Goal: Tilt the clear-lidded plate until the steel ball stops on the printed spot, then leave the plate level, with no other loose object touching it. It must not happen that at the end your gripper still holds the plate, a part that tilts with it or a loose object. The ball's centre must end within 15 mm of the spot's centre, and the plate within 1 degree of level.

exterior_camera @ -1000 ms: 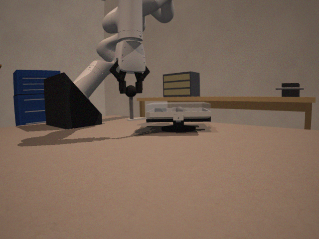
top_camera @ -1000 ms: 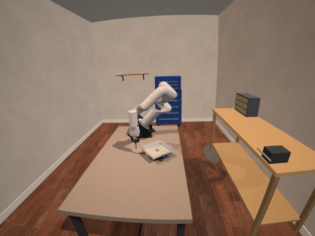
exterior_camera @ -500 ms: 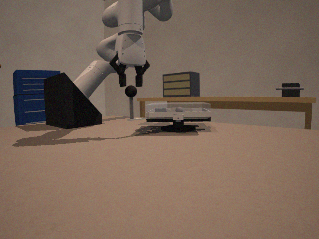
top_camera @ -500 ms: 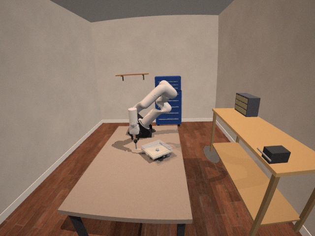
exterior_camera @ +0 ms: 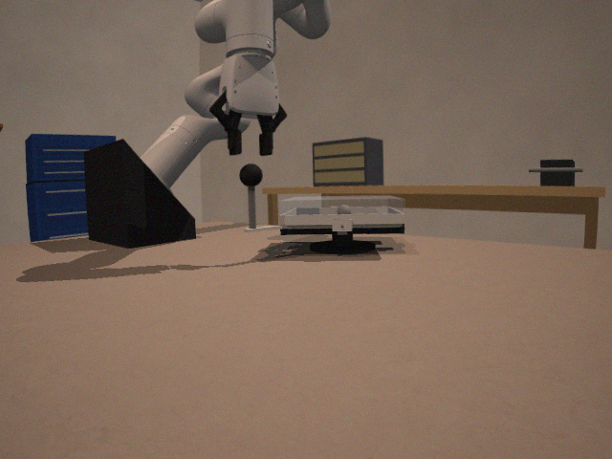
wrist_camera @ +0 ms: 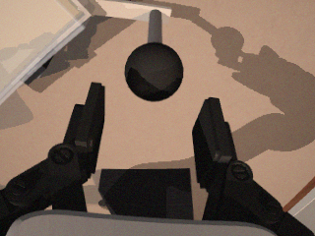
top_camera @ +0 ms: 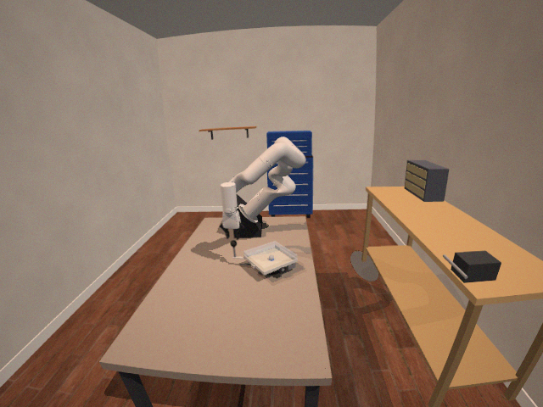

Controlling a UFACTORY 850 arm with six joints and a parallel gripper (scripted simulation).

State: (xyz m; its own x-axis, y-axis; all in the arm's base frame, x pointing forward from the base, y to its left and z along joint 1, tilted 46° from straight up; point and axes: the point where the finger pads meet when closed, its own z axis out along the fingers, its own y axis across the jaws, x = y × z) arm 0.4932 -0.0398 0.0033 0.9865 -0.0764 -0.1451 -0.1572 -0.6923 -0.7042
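The claw (exterior_camera: 250, 143) hangs spread and holding nothing at 12 o'clock above the joystick knob (exterior_camera: 251, 174) — the plate (exterior_camera: 341, 217) looks level, so the release step seems done and the next move is only to keep clear.

A black knob (exterior_camera: 251, 174) tops a grey stem, beside the white plate (top_camera: 259, 261) (clear-lidded) on a tan table (top_camera: 210, 315).

Open air separates the gripper (exterior_camera: 250, 143), its fingers parted and empty, from the black knob (exterior_camera: 251, 174) right beneath. The clear-lidded plate (exterior_camera: 341, 211) blocks one side; the arm's black pedestal (exterior_camera: 125, 207) blocks the other.
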